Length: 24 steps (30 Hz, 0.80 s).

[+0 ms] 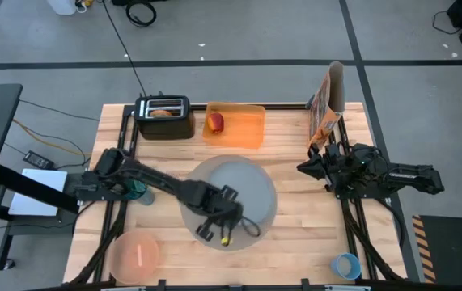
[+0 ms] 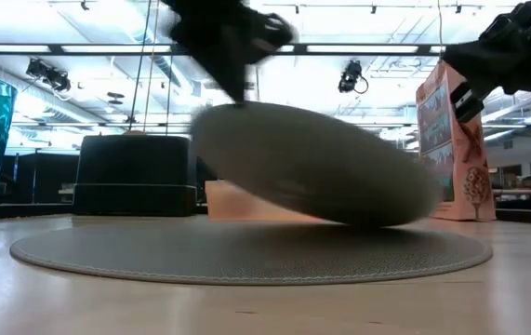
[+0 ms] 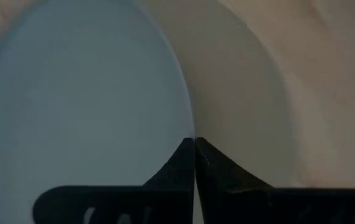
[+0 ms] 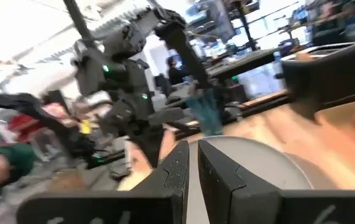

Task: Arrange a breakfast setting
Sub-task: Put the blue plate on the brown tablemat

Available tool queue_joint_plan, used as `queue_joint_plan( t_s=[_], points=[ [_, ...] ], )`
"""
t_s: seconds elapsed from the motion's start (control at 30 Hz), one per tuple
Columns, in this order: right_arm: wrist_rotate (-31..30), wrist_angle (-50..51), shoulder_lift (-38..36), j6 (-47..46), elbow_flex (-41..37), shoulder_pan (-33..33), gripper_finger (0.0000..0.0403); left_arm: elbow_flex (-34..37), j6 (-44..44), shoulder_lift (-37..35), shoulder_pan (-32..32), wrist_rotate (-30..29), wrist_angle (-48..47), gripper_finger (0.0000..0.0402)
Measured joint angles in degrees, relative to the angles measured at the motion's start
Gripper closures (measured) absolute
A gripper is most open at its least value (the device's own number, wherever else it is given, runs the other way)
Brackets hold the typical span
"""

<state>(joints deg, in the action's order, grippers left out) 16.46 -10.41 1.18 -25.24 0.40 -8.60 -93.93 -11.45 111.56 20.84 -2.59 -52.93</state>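
A grey round plate (image 2: 321,167) hangs tilted over the large round taupe mat (image 2: 246,253), which lies flat on the table's middle (image 1: 268,220). My left gripper (image 1: 218,217) is shut on the plate (image 1: 243,187), above its raised side. My right gripper (image 1: 315,167) waits shut at the table's right, touching nothing. The bagel (image 1: 162,112) sticks out of the black toaster (image 1: 164,118). The red apple (image 1: 214,122) lies on the orange tray (image 1: 243,128). The pale pink bowl (image 1: 137,254) and the small blue cup (image 1: 345,264) stand near the front edge. My left gripper pinches the plate's rim (image 3: 188,127) between its two shut fingers, which come steeply from above. The held side (image 2: 232,110) is raised toward the table's left, and the opposite edge (image 2: 381,220) dips down to the mat. Whether that edge touches the mat, I cannot tell.
A teal glass (image 1: 139,192) stands by the left arm. A cereal box (image 1: 328,105) stands upright at the far right. The toaster and tray line the far edge. Bare wood shows between the mat and the front edge.
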Motion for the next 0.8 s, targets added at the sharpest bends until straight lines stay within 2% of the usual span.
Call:
queue_joint_plan(
  t_s=[0.1,0.2,0.47,0.53,0.67,0.8],
  points=[
    [-1.43,-3.78,0.99,-1.75,0.00,2.31,0.0362,0.08,8.07,0.10,4.15,0.05,-6.12,0.0396],
    [-4.69,-9.09,3.79,-1.93,0.00,5.57,0.0366,2.14,14.95,0.05,7.95,0.15,-6.76,0.0396],
    [-13.08,-26.97,18.32,0.66,0.00,16.13,0.0379,7.37,30.64,0.14,16.25,0.46,-7.37,0.0396],
    [-15.54,-29.95,22.69,2.27,0.69,18.71,0.0381,7.79,32.22,0.14,17.75,-1.11,-6.84,0.0396],
    [-20.38,-31.21,31.15,6.22,4.87,22.81,0.0382,8.13,31.73,0.14,18.66,-9.58,-3.68,0.0387],
    [-22.40,-31.13,39.33,10.14,9.63,25.12,0.0382,8.13,29.70,0.14,16.92,-10.76,1.11,0.0356]
  ],
)
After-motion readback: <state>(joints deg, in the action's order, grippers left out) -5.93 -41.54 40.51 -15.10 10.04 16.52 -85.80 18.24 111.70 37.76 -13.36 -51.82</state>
